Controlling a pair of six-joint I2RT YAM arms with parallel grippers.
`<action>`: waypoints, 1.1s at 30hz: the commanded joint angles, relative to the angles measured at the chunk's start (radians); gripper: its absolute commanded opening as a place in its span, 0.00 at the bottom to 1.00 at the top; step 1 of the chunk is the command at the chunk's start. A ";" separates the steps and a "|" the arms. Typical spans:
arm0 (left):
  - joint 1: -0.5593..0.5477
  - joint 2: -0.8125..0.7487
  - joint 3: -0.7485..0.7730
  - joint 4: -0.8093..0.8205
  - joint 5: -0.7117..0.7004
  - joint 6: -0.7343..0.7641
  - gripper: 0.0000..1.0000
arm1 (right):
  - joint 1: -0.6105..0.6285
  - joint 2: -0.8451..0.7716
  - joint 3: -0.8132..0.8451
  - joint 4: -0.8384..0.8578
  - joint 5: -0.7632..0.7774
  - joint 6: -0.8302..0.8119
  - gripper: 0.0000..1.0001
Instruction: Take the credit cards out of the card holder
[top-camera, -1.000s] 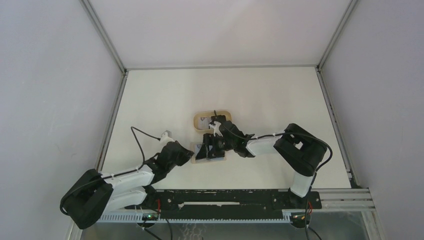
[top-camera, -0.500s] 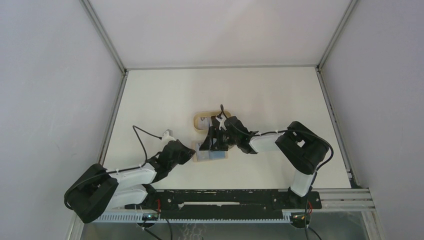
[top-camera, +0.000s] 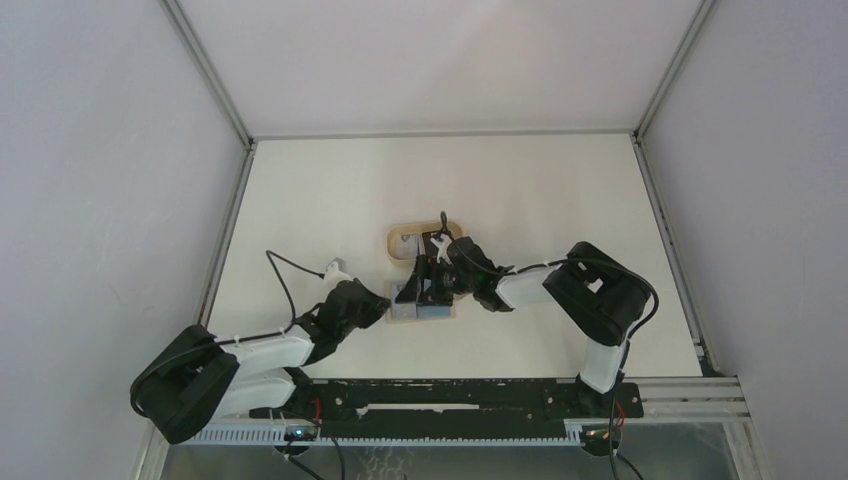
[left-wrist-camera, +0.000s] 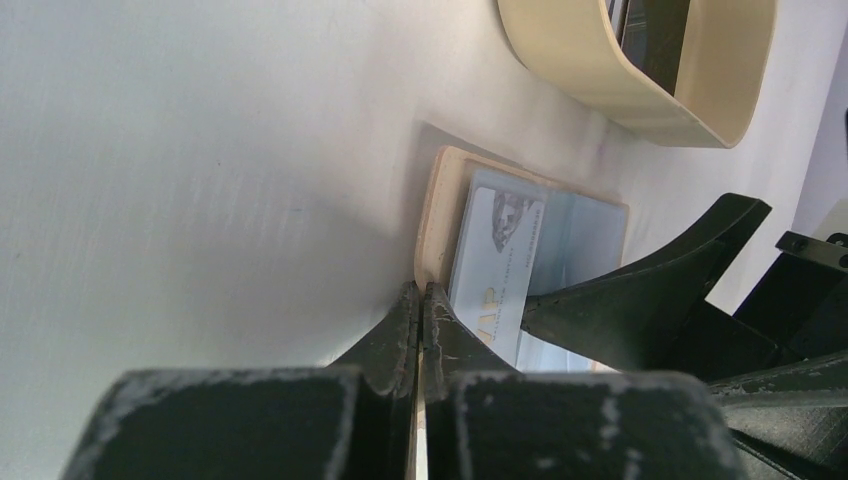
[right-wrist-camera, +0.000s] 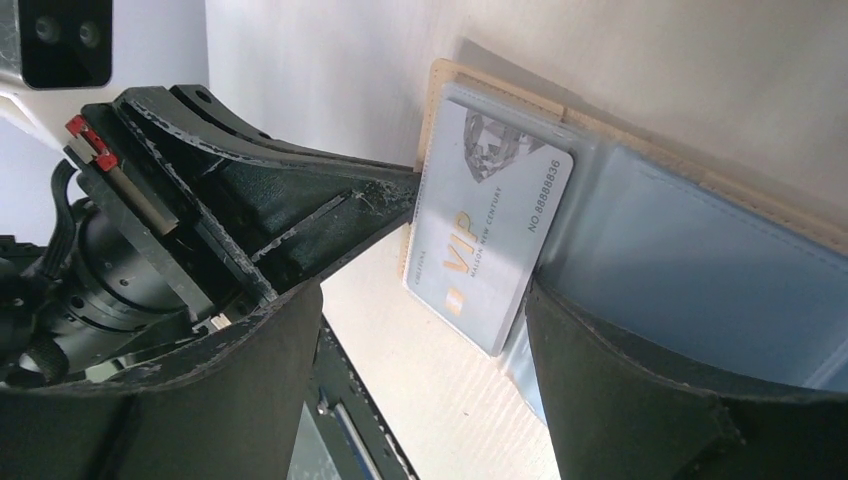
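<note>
Beige oval tray (top-camera: 397, 240) sat just beside the card holder (top-camera: 428, 313), at its 12 o'clock. The holder lay open on the white table (top-camera: 560, 190), grey-blue inside up. A pale VIP credit card (right-wrist-camera: 490, 225) lay on its 9 o'clock half. Left gripper (left-wrist-camera: 421, 292) was pinched tight on the holder's tan 9 o'clock edge. Right gripper (right-wrist-camera: 418, 295) came in from 3 o'clock, fingers spread wide either side of the card's end, gripping nothing, and hid part of the holder from above. Open tabletop ran toward 3 and 9 o'clock and past the tray at 12, side walls well apart
</note>
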 joint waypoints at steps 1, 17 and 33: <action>-0.001 0.043 -0.039 -0.203 0.002 0.030 0.00 | -0.004 0.023 -0.045 0.121 -0.052 0.107 0.83; -0.002 0.050 -0.049 -0.185 0.012 0.031 0.00 | -0.045 0.060 -0.112 0.455 -0.161 0.298 0.84; -0.004 0.050 -0.054 -0.186 0.016 0.030 0.00 | -0.060 0.022 -0.140 0.457 -0.115 0.293 0.83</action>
